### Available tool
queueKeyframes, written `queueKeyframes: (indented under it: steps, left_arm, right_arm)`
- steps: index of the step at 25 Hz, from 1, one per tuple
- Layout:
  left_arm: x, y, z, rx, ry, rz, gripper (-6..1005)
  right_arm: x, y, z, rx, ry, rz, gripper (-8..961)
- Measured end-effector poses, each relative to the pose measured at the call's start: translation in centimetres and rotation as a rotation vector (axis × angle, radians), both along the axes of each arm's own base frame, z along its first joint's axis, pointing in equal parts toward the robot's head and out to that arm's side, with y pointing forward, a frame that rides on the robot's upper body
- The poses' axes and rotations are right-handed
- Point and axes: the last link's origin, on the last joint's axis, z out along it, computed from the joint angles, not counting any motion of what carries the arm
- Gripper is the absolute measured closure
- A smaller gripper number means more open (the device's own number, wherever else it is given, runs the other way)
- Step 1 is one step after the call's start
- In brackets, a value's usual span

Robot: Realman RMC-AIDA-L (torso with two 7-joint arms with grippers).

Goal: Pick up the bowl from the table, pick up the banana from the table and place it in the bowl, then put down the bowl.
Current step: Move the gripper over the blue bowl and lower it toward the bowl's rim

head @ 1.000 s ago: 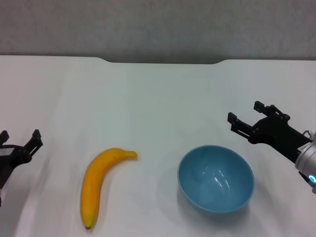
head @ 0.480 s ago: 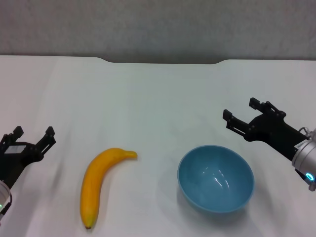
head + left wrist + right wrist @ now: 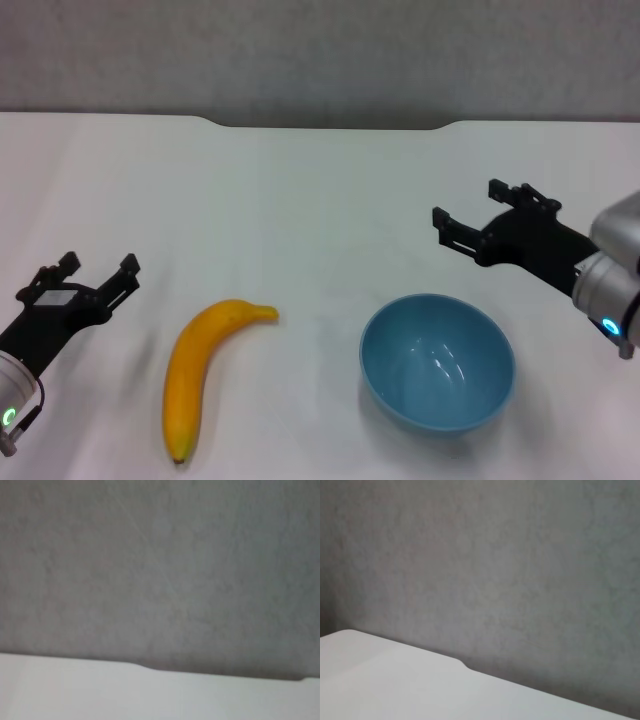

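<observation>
White tabletop (image 3: pixel 320 190) fills the head view, its far edge notched at 12 o'clock against a grey wall (image 3: pixel 320 50); both wrist views show only that wall and a strip of table edge, so neither camera looks down at the objects.

Light blue bowl (image 3: pixel 437 362) sits upright and empty at about 5 o'clock from the table's centre. Banana (image 3: pixel 195 372) lies flat at about 7 o'clock, well apart from the bowl, stem tip toward 1 o'clock and dark end near the viewer.

Right gripper (image 3: pixel 478 215) hovers at roughly 1 o'clock of the bowl, near its far rim but not touching, jaws spread wide and holding nothing; it is still high and not yet lined up to take the rim, though the bowl is to be lifted first.

Left gripper (image 3: pixel 98 273) sits at 10 o'clock of the banana, jaws likewise apart and empty, apparently staged on its own side so it can fetch the fruit once the bowl is raised
</observation>
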Motion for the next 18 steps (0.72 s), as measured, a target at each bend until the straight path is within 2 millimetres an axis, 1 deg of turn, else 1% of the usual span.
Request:
queueKeyframes:
  steps: [4,5,6,10,14,18]
  left_arm:
    - [0.0,0.3,-0.1,-0.025,0.007,0.001,91]
    - [0.0,0.3,-0.1,-0.025,0.011,0.002,91]
    - [0.0,0.3,-0.1,-0.025,0.013,0.002,91]
    - [0.1,0.3,-0.3,-0.026,0.024,0.001,91]
    - [0.2,0.3,-0.5,-0.027,0.04,-0.004,91]
    - [0.4,0.5,-0.7,-0.019,0.048,-0.007,91]
  right_arm:
    - [-1.3,0.5,0.6,-0.051,0.011,-0.018,63]
    - [-2.0,0.8,0.9,-0.088,0.011,-0.024,63]
    - [-2.0,0.8,0.9,-0.088,0.011,-0.024,63]
    - [-3.3,1.6,1.2,-0.206,0.005,-0.074,64]
    - [-3.9,2.7,1.3,-0.336,-0.102,-0.173,64]
    - [-4.0,3.1,1.2,-0.393,-0.213,-0.248,65]
